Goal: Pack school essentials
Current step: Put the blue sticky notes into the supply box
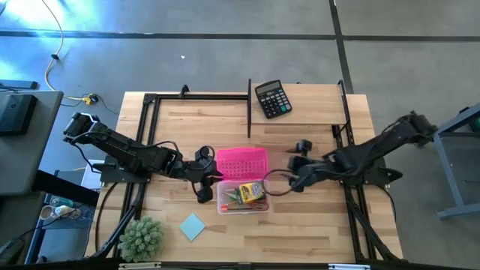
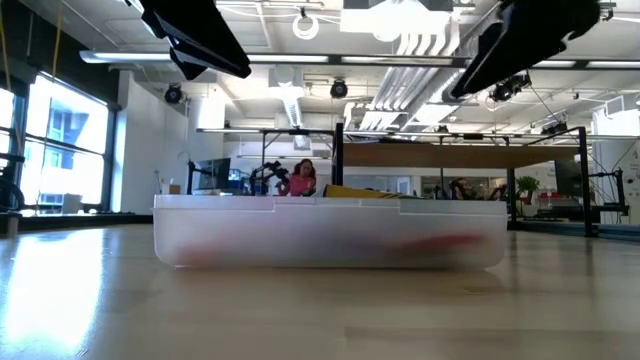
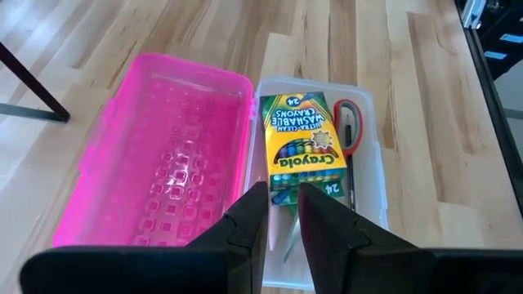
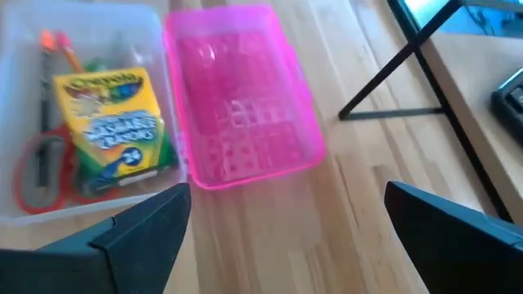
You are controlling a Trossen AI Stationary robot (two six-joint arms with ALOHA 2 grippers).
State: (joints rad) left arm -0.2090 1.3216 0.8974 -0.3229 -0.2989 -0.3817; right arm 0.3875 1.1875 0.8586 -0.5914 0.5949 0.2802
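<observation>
Wooden table (image 1: 315, 225), scissors (image 3: 350, 131) half-hidden under crayon box (image 3: 304, 147)

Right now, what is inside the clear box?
The clear box holds the crayon box on top, with red-handled scissors beside and partly under it. An orange pencil pokes out; anything beneath is covered.

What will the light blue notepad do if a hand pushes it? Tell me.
The light blue notepad lies flat on the wooden table, so it would probably slide, not tip or roll. It looks thin and light; single sheets may flex if pinched at an edge.
</observation>
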